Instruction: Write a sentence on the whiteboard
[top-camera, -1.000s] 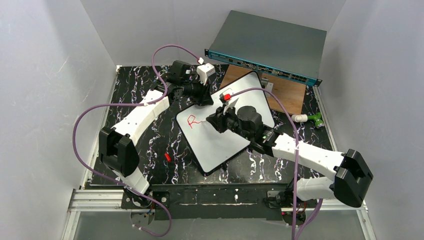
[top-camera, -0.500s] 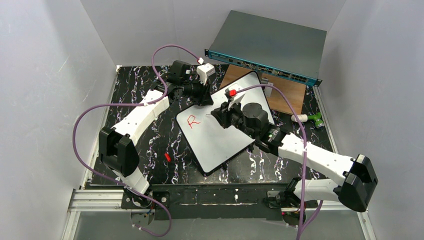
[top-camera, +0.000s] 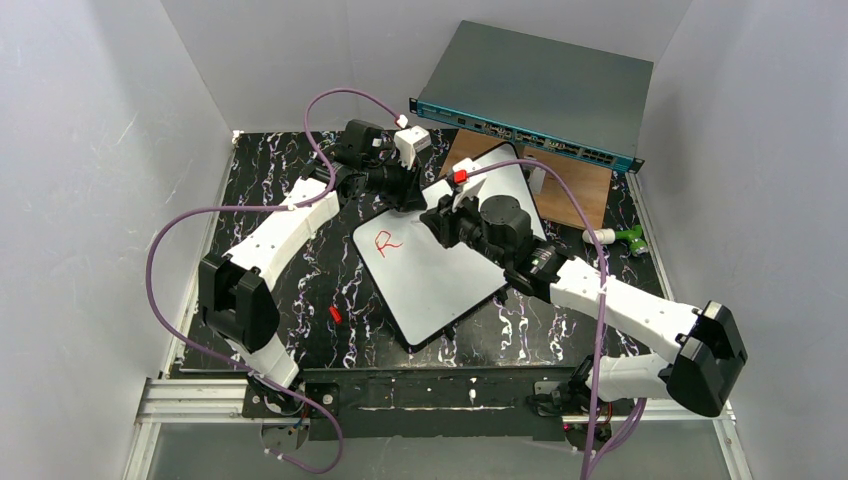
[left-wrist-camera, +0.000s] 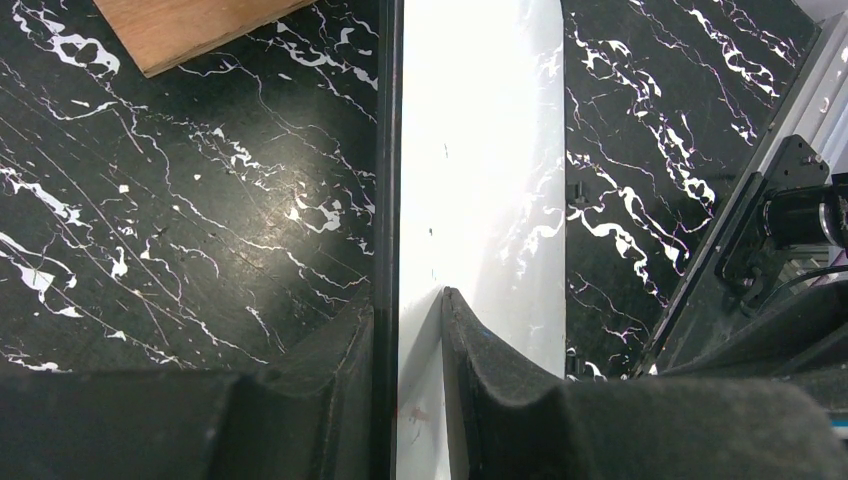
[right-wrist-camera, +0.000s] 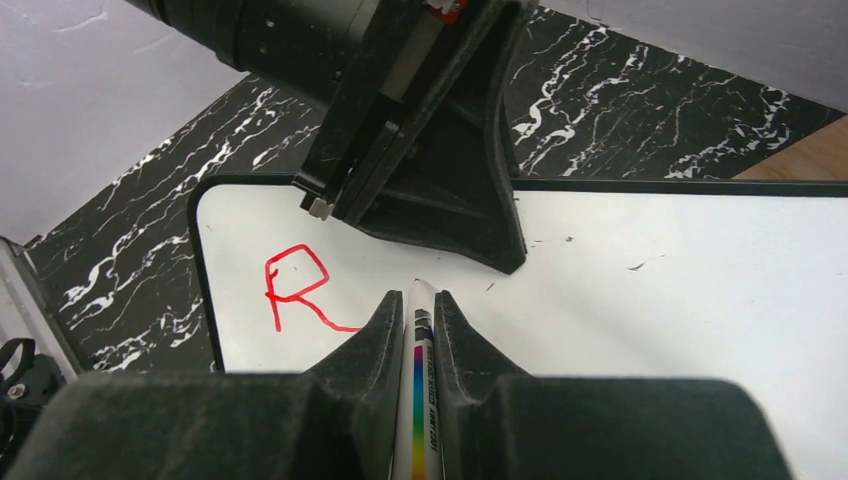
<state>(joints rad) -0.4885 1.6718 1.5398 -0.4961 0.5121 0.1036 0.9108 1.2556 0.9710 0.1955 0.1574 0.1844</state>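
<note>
Right gripper (right-wrist-camera: 417, 303) pinches marker (right-wrist-camera: 421, 390) over whiteboard (right-wrist-camera: 650, 270); sentence (right-wrist-camera: 295, 290), one red R, just beside its tip. Left gripper (left-wrist-camera: 408, 305) clamps whiteboard edge.

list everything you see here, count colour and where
whiteboard: 1, white, angled at table centre
sentence: 1 letter, R, red, near the whiteboard's left corner
marker: 1, white with rainbow stripe, in right gripper
small piece: 1, red, on table left of whiteboard
metal box: 1, grey with teal front, far side
wooden board: 1, brown, in front of metal box
small item: 1, green and white, right table edge
table: 1, black marbled
left gripper: 1, black, clamped on whiteboard's edge
right gripper: 1, black, shut on marker over whiteboard
</note>
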